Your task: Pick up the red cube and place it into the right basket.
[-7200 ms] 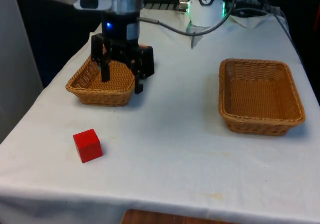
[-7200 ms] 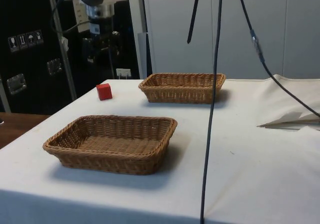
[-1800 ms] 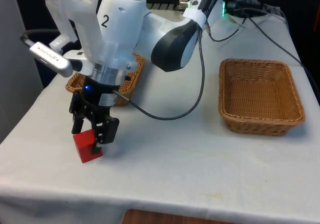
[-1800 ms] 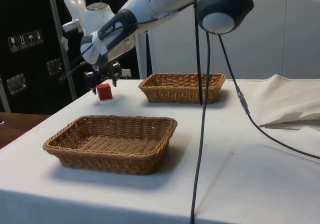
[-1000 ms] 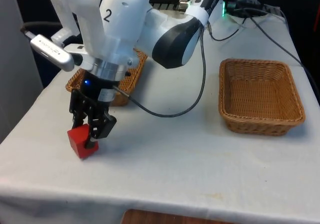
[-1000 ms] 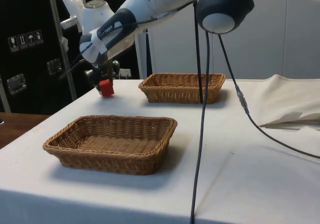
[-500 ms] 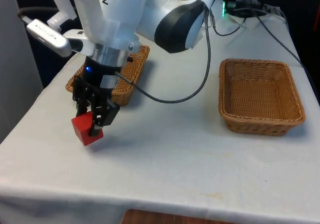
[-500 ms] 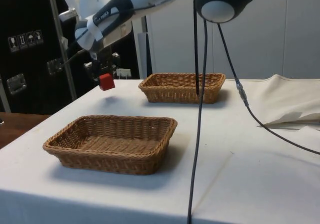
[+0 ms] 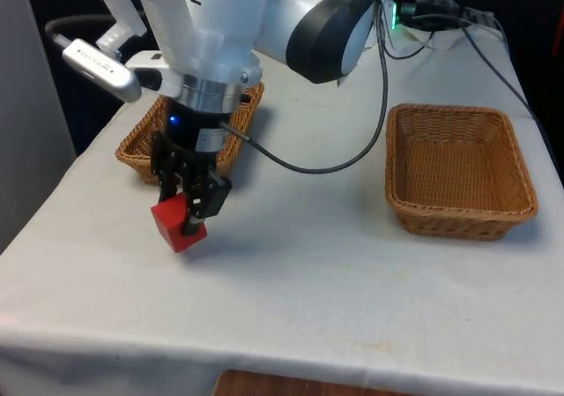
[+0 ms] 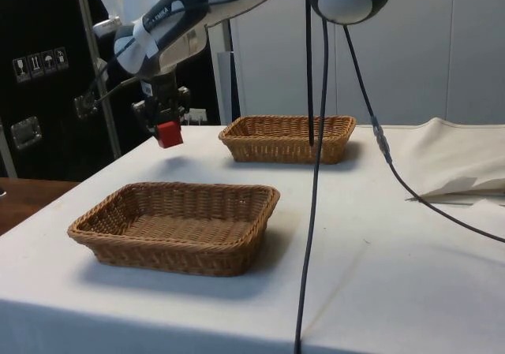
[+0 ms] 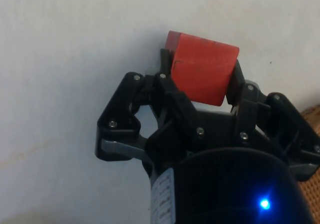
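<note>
The jaws are clamped on the red cube (image 11: 202, 72), one finger (image 11: 167, 67) pressed against each of two opposite faces, as the wrist view shows. The gripper (image 9: 188, 212) hangs from the white arm (image 9: 220, 34) and holds the cube (image 9: 178, 225) clear of the white cloth (image 9: 291, 299), tilted a little, with a faint shadow on the cloth beneath it. In the side view the cube (image 10: 167, 133) hangs in the gripper (image 10: 164, 127) above the table's far part, well above the cloth (image 10: 394, 244).

Just behind the gripper, toward the front view's left, sits a wicker basket (image 9: 141, 153), partly hidden by the arm. The other wicker basket (image 9: 458, 171) stands on the front view's right, well apart from the cube, with bare cloth between them. A black cable (image 9: 352, 153) loops from the wrist down over the cloth between the two baskets. In the side view, this cable (image 10: 312, 236) hangs in front of the far basket.
</note>
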You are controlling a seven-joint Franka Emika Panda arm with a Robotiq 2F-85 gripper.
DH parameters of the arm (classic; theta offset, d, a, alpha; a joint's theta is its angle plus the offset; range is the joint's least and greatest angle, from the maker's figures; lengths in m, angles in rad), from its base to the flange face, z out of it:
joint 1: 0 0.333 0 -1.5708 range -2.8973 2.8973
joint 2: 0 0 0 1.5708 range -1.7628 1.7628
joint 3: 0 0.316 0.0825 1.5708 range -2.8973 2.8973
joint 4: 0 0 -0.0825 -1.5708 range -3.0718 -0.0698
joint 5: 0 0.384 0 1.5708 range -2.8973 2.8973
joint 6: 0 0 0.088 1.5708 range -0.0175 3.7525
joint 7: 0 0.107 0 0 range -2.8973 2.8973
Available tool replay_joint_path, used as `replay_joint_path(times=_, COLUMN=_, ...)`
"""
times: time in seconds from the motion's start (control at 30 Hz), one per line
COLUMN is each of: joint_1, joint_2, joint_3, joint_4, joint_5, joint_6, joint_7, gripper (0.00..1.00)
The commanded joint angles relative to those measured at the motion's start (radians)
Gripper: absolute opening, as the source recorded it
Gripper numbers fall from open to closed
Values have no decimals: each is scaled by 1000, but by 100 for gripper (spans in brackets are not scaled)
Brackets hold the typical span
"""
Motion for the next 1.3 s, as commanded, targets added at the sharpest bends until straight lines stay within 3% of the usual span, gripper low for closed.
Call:
replay_joint_path(times=0.0, joint_1=7, joint_2=-19, joint_3=11, joint_4=-27, joint_5=13, joint_6=9, joint_7=-15, gripper=4)
replay_joint_path(times=0.23, joint_1=14, joint_2=-50, joint_3=37, joint_4=-58, joint_5=20, joint_6=-3, joint_7=-15, gripper=4)
replay_joint_path(times=0.27, joint_1=12, joint_2=-40, joint_3=29, joint_4=-48, joint_5=7, joint_6=-11, joint_7=-2, gripper=4)
replay_joint_path(times=0.4, joint_1=16, joint_2=-72, joint_3=57, joint_4=-81, joint_5=25, joint_6=-4, joint_7=-17, gripper=4)
replay_joint_path(times=0.53, joint_1=15, joint_2=-85, joint_3=70, joint_4=-93, joint_5=30, joint_6=-6, joint_7=-19, gripper=4)
replay_joint_path(times=0.57, joint_1=16, joint_2=-73, joint_3=60, joint_4=-83, joint_5=18, joint_6=-11, joint_7=-6, gripper=4)
replay_joint_path(times=0.7, joint_1=11, joint_2=-99, joint_3=84, joint_4=-99, joint_5=39, joint_6=-14, joint_7=-25, gripper=4)
replay_joint_path(times=0.87, joint_1=14, joint_2=-98, joint_3=73, joint_4=-94, joint_5=48, joint_6=-30, joint_7=-31, gripper=4)
replay_joint_path(times=1.17, joint_1=13, joint_2=-146, joint_3=71, joint_4=-104, joint_5=49, joint_6=-72, joint_7=-67, gripper=4)
replay_joint_path(times=1.27, joint_1=19, joint_2=-173, joint_3=71, joint_4=-125, joint_5=51, joint_6=-77, joint_7=-85, gripper=4)
